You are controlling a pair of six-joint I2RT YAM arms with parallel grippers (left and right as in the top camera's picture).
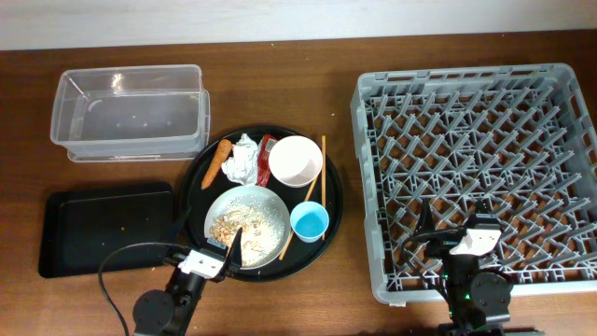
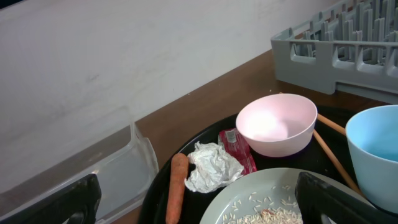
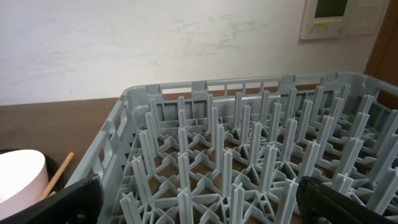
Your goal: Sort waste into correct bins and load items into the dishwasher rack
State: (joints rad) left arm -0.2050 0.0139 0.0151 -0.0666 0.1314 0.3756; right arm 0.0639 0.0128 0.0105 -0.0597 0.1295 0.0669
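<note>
On the round black tray [image 1: 328, 191] lie an orange carrot piece [image 1: 216, 163], a crumpled white napkin [image 1: 241, 159], a red wrapper [image 1: 265, 159], a white bowl [image 1: 296, 161], a light-blue cup [image 1: 309, 222], wooden chopsticks [image 1: 322, 177] and a pale dish [image 1: 254, 201] holding beige scraps [image 1: 229, 227]. My left gripper [image 1: 210, 245] is open and empty at the dish's near edge; its wrist view shows the dish [image 2: 261, 190], napkin [image 2: 211, 167] and carrot [image 2: 177, 186]. My right gripper [image 1: 457, 224] is open and empty over the front of the grey dishwasher rack [image 1: 485, 93].
A clear plastic tub [image 1: 131, 112] stands at the back left. A shallow black rectangular tray [image 1: 103, 229] lies in front of it, left of the round tray. The rack's upright pegs [image 3: 224, 155] fill the right wrist view.
</note>
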